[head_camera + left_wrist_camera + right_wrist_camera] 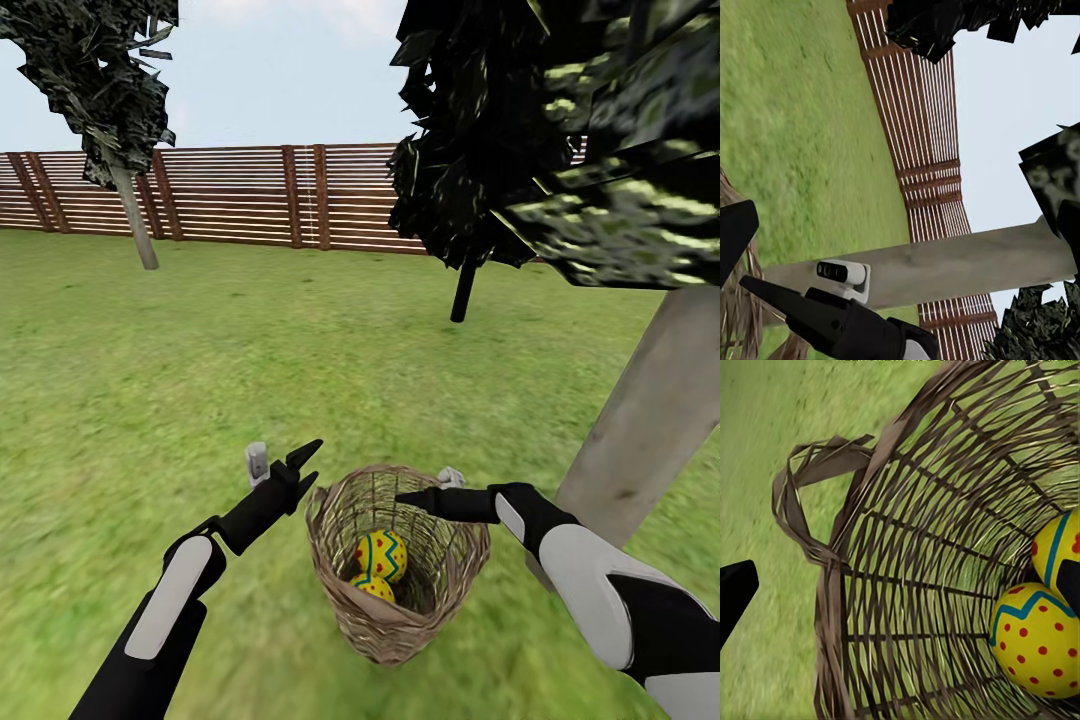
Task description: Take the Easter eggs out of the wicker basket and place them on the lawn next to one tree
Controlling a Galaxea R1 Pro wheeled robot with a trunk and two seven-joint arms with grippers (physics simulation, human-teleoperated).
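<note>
1. Eggs, small, yellow with blue zigzags and red spots (381, 555), sit inside the round brown woven twig basket (400, 630); two show.
2. Right gripper (420, 497) hovers over the basket rim, open and empty.
3. Left gripper (300, 470) waits beside the basket, open and empty.
4. Next, I think: reach in and pinch one egg.

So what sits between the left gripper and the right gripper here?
In the head view, the round tan wicker basket sits between the left gripper and right gripper, its braided rim spanning the gap, with yellow zigzag-banded eggs inside.
</note>
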